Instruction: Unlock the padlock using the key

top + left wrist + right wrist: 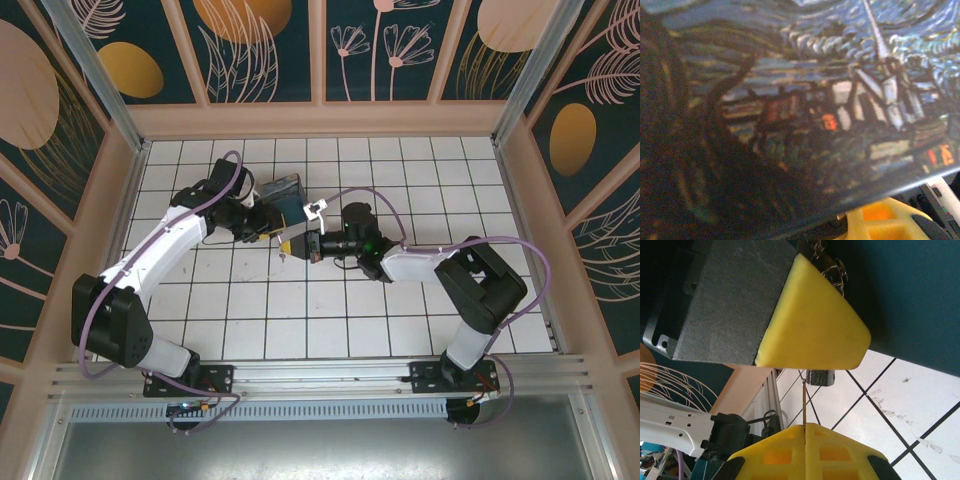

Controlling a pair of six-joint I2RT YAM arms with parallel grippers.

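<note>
**Progress.** Left tool (272,228) clamps the padlock beside the painted box (283,190) at 10 o'clock of table centre. Right tool (805,427), fully closed, pinches the key (804,402). The key's tip reaches the padlock (820,377), which is held between the left tool's yellow fingers (810,320); insertion is unclear. Turning and shackle release apparently remain.

**Setting.** Floral panel walls (260,50) enclose the white-tiled table (400,320).

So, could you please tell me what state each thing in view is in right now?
padlock, held in the left gripper by the painted box; locked or unlocked cannot be told.
key, pinched by the head, blade tip at the padlock's underside.
painted box, ungripped, beside the left gripper.
left gripper, shut on the padlock.
right gripper, shut on the key.
</note>
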